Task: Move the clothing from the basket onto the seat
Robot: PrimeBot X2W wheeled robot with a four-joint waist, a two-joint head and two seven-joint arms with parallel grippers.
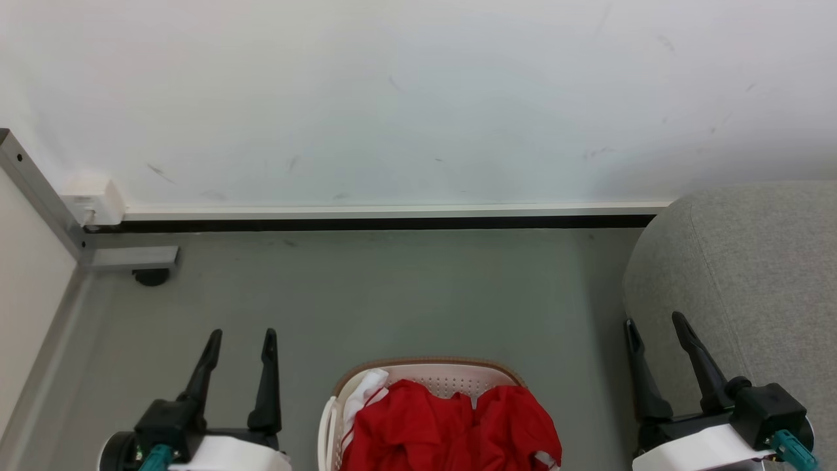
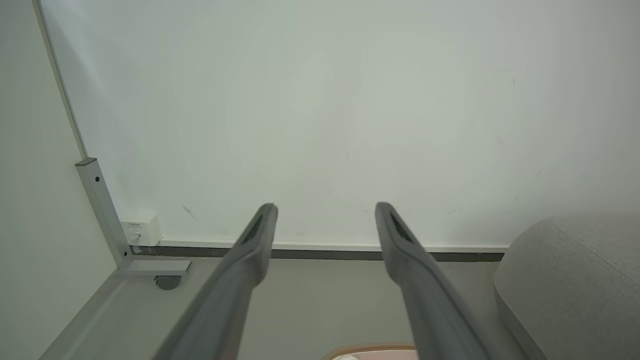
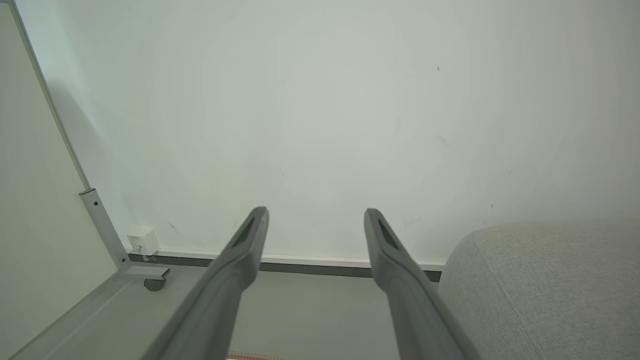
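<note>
Bright red clothing [image 1: 451,425] with white trim fills the white perforated basket [image 1: 451,376], which stands on the grey floor at the bottom centre of the head view; its brown rim [image 2: 372,347] peeks into the left wrist view. The light grey seat [image 1: 745,275] bulges in at the right, also seen as the seat [image 2: 575,270] and the seat [image 3: 545,285]. My left gripper [image 1: 240,337] hangs open left of the basket, holding nothing. My right gripper [image 1: 654,324] is open right of the basket, in front of the seat's edge. Both pairs of fingers point toward the wall.
A white wall [image 1: 418,98] with a dark baseboard [image 1: 392,222] runs across the back. A grey metal partition frame [image 1: 39,190] with a castor foot [image 1: 152,277] and a white socket box [image 1: 95,203] stands at the far left. Grey floor [image 1: 392,294] lies between basket and wall.
</note>
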